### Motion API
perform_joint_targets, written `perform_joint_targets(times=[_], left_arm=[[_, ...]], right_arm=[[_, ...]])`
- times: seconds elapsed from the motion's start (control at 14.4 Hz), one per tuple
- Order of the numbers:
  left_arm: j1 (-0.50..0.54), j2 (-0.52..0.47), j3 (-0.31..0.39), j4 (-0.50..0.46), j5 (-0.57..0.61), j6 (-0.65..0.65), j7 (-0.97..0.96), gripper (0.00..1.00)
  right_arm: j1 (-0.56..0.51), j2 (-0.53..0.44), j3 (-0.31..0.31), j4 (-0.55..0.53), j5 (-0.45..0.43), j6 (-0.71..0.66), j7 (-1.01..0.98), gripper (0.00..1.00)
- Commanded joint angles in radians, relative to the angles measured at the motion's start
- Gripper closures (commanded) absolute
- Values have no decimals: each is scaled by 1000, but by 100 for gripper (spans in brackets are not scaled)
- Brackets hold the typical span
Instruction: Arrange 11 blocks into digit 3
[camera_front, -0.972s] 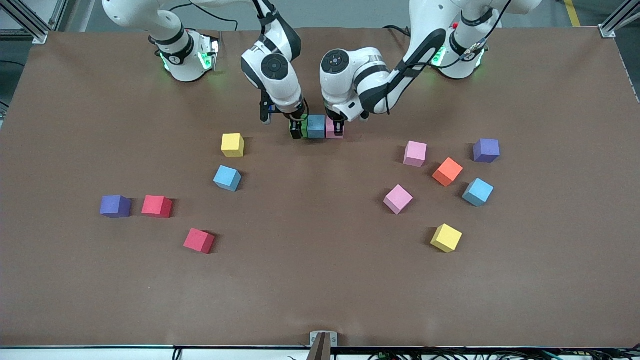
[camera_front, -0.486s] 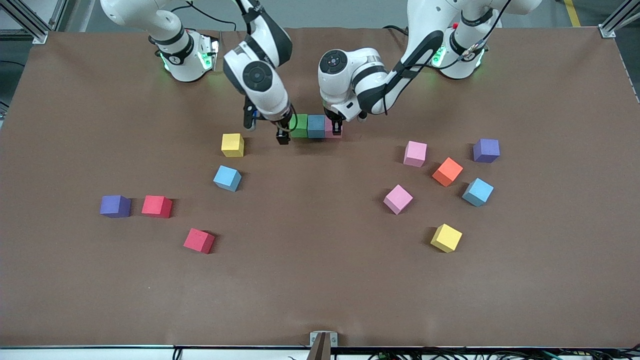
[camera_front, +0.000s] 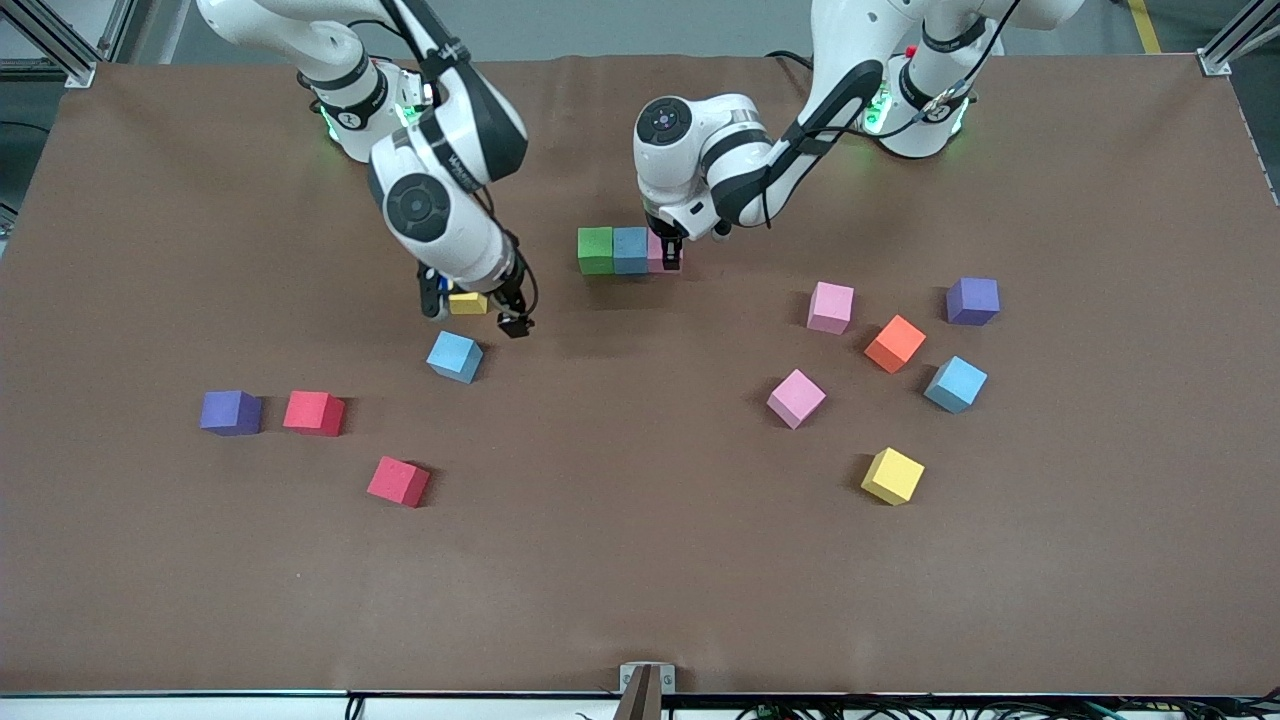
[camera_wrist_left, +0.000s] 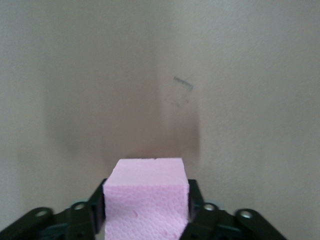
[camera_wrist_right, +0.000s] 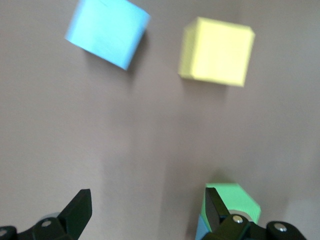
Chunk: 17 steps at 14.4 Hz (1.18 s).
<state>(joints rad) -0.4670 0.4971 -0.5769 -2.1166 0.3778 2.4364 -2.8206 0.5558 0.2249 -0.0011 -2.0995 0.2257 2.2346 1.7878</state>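
Note:
Three blocks form a row on the table: green (camera_front: 595, 250), blue (camera_front: 630, 250) and pink (camera_front: 658, 252). My left gripper (camera_front: 672, 258) is down at the pink block (camera_wrist_left: 146, 192), opening to let go of it, with a finger on each side. My right gripper (camera_front: 472, 312) hangs open and holds nothing, over the table by a yellow block (camera_front: 468, 303). In the right wrist view the yellow block (camera_wrist_right: 216, 51) and a light blue block (camera_wrist_right: 107, 32) lie ahead of the right gripper (camera_wrist_right: 145, 210), and the green block (camera_wrist_right: 235, 200) shows beside one finger.
Toward the right arm's end lie a light blue block (camera_front: 455, 357), two red blocks (camera_front: 313, 412) (camera_front: 397, 481) and a purple cube (camera_front: 231, 412). Toward the left arm's end lie pink (camera_front: 831, 306) (camera_front: 796, 398), orange (camera_front: 894, 343), light blue (camera_front: 955, 384), yellow (camera_front: 892, 476) blocks and a purple cube (camera_front: 972, 301).
My right gripper has left the green block at the row's end and swung toward the right arm's end, to the yellow block. My left gripper has stayed at the pink block.

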Motion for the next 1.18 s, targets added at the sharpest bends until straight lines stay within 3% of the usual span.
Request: perform_joint_targets(times=[0.0,0.28,0.56,0.9,1.11], left_arm=[[-28,15,0,20,44,-10,-278,0],[-22,3,-11,56,44,-106,-270,0],[-16,-60,-72,99,43,-255,-266,0],[1,-58,-70,278,29,-483,-119,0],[57,-61,-73,363,27,-614,62,0]], right_arm=[[-98,53,13,73,-83,-12,-221,0],[-175,109,13,139,-164,-13,-367,0],[-252,178,13,217,-178,-4,-430,0],[-301,189,16,211,-166,-23,-810,0],[-289,189,23,210,-170,-35,-838,0]])
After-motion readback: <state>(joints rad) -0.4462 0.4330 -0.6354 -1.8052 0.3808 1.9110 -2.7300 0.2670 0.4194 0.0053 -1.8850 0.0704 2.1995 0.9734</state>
